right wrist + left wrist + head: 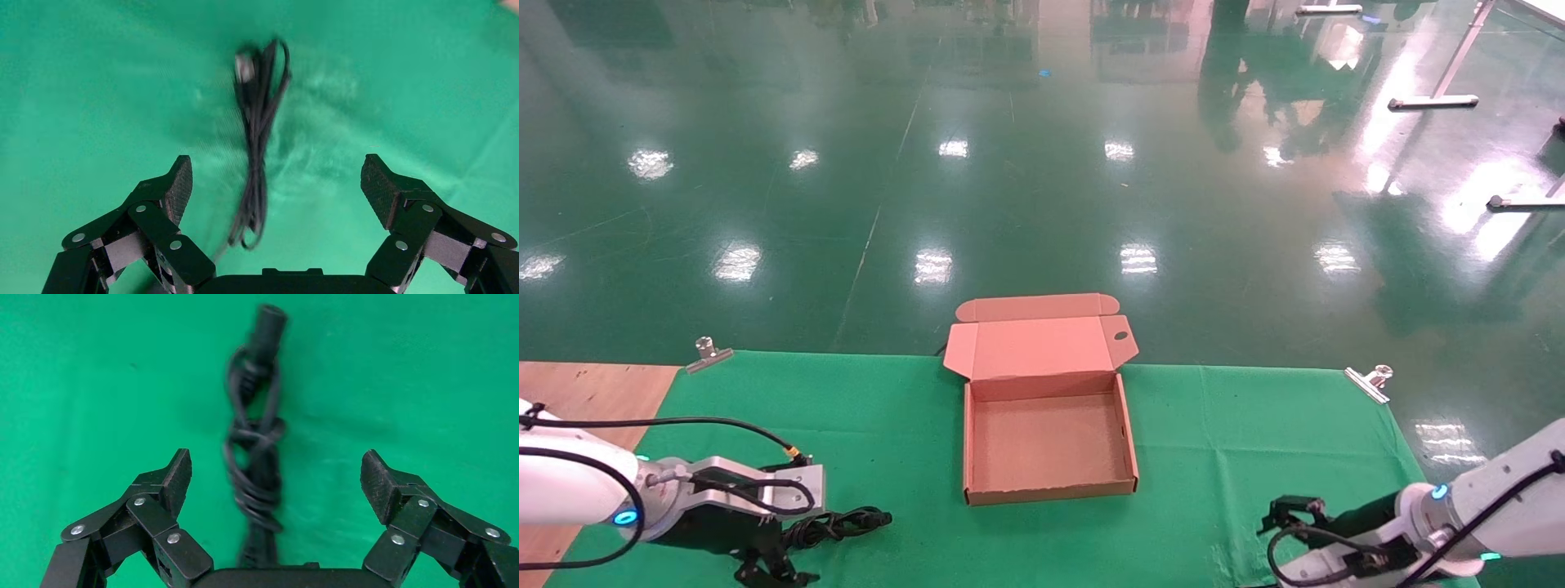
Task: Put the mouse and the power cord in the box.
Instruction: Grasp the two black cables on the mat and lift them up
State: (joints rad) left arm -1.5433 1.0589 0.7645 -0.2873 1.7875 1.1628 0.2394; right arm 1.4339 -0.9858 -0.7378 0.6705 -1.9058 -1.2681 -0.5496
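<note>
Head view: a shallow brown cardboard box (pixel 1048 441) sits at the centre of the frame on a worktop (pixel 1238 441) covered with green cloth. Its hinged lid is folded back toward the top of the frame, with side flaps and a tuck tab showing. The tray of the box holds nothing.

At the lower left of the frame, the power cord (pixel 838 523) lies on the cloth, well apart from the box. It is a thick black cable wound into a tight bundle, with a chunky cylindrical plug end. In the head view its long axis runs roughly left to right, with one end pointing toward the box. The left gripper (pixel 764 563) hangs just over it. In the left wrist view its jaws are spread wide, with the power cord (pixel 254 453) lying between them, untouched.

At the lower right of the head view is the right gripper (pixel 1283 514). In the right wrist view its jaws are also spread wide, above a thin black cable (pixel 257 147) folded into a long narrow hank on the cloth. The mouse body itself cannot be made out.
</note>
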